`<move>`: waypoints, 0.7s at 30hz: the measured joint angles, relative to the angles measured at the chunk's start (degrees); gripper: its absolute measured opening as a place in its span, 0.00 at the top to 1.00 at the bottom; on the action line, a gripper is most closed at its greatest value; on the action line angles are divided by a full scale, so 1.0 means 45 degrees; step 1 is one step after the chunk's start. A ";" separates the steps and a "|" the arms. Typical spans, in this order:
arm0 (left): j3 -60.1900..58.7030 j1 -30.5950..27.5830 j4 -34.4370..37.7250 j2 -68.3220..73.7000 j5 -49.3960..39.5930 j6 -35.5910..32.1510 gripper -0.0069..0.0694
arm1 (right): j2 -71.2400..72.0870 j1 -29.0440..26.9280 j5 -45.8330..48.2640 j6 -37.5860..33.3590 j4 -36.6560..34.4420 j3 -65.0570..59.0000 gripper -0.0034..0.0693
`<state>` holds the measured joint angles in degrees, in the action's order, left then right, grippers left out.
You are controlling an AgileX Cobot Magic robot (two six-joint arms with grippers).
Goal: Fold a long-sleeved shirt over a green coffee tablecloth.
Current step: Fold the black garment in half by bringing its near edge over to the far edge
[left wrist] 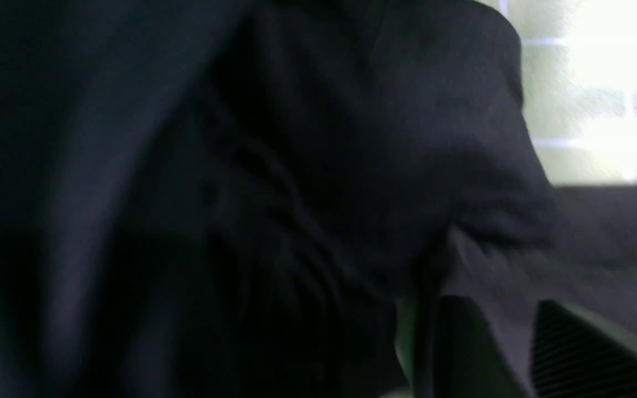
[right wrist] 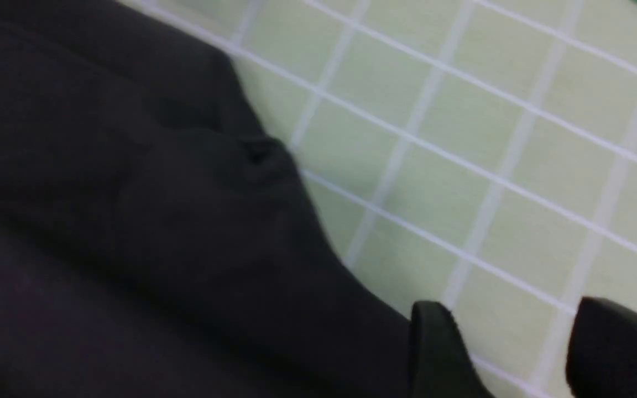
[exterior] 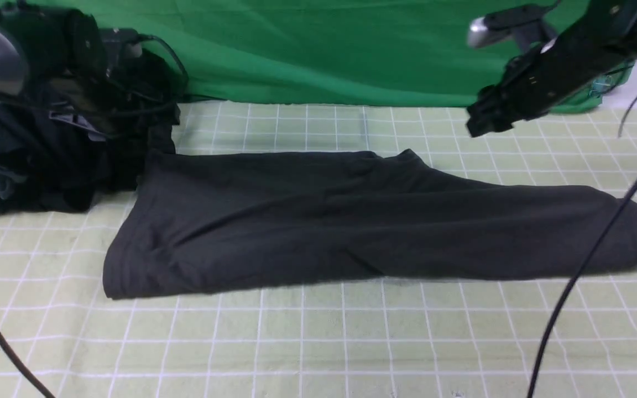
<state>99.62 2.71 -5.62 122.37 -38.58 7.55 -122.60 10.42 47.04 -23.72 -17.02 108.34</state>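
Front: long-sleeved shirt (exterior: 351, 221) folded into long band, flat across middle of green coffee tablecloth (exterior: 318, 342). My right gripper (exterior: 479, 121) raised behind shirt's right half, apart from it.
Left wrist: my left gripper (left wrist: 512, 354) jaws parted; blurred dark fabric fills view.
Right wrist: jaws wide, holding nothing, over grid beside shirt edge.

the long-sleeved shirt (exterior: 351, 221) was charcoal grey; the tablecloth (exterior: 351, 342) was pale yellow-green with a white grid.
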 joint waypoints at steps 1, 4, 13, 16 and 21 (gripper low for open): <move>0.0000 0.0000 0.0000 0.0218 0.0222 -0.0014 0.54 | -0.0078 0.0142 -0.0149 0.0000 0.0000 0.0000 0.51; 0.0000 0.0000 0.0051 0.0724 0.0714 -0.0017 0.39 | -0.0241 0.0561 -0.0662 -0.0003 -0.0030 0.0000 0.51; 0.0011 0.0000 0.0327 0.1256 0.1265 -0.0129 0.38 | -0.0475 0.0720 -0.1463 0.0241 -0.0016 0.0000 0.51; 0.0009 0.0000 0.0391 0.1244 0.0993 -0.0208 0.61 | -0.0572 0.0720 -0.1476 0.0336 -0.0016 0.0000 0.50; 0.0009 0.0000 0.0463 0.0931 0.0589 -0.0655 0.88 | -0.0867 0.0770 -0.1545 0.0374 -0.0016 0.0000 0.38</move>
<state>99.66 2.71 -3.53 126.56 -35.94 4.60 -126.50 13.88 40.08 -22.03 -17.10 108.34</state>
